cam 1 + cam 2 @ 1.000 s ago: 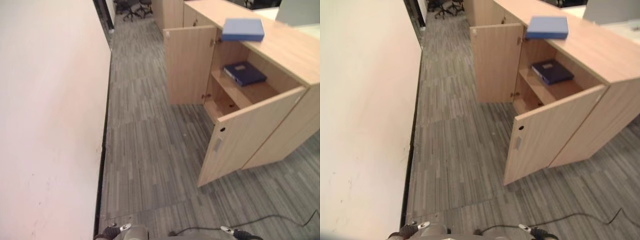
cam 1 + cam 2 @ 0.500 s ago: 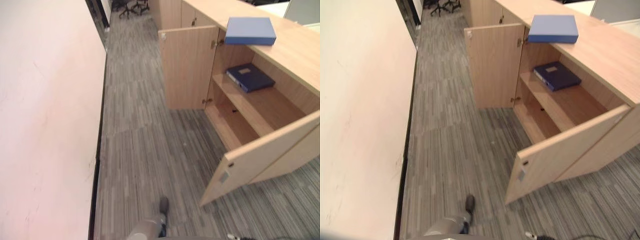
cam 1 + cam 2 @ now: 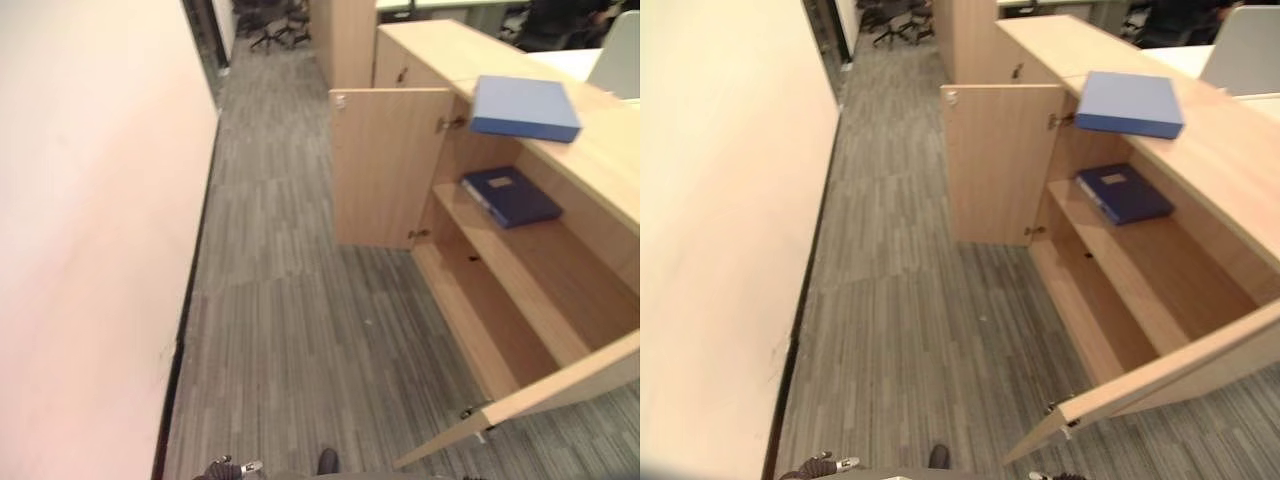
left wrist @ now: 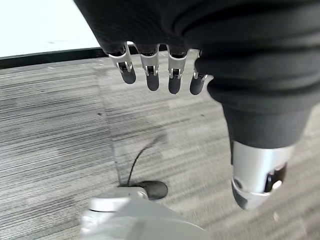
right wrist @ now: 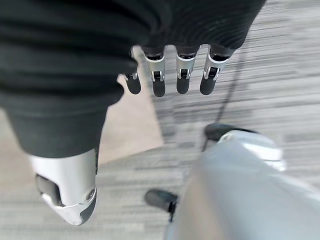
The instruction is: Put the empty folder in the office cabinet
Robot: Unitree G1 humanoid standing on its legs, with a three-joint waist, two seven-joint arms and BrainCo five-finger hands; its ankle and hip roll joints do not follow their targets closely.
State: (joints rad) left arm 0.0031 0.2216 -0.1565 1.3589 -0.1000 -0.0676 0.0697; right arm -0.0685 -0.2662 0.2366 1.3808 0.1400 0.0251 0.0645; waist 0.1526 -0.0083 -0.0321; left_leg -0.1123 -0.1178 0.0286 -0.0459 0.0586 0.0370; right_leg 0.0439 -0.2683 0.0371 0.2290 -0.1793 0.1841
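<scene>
From the head camera I see the office cabinet (image 3: 520, 300) standing open on the right side of the corridor. Its far door (image 3: 385, 165) is swung out toward the grey carpet (image 3: 290, 320), and the near door (image 3: 560, 385) is also open, at the lower right of the view. On top of the cabinet lies a light blue folder (image 3: 525, 107), flat, with one edge close to the front edge of the top, above the open compartment. Inside, on the upper shelf (image 3: 520, 270), a dark blue folder (image 3: 510, 196) lies flat near the far end of the shelf. I cannot tell from here which of the two folders is the empty one. The lower part of the cabinet under the shelf looks bare as far as I can see into it.

To the left runs a long pale wall (image 3: 90, 250) with a dark strip along its bottom. At the far end of the corridor stand some office chairs (image 3: 275, 15).

In the left wrist camera, my left hand (image 4: 160, 70) hangs over the carpet with the fingers relaxed and apart, holding nothing. In the right wrist camera, my right hand (image 5: 172, 72) is the same, fingers loose and nothing in it.
</scene>
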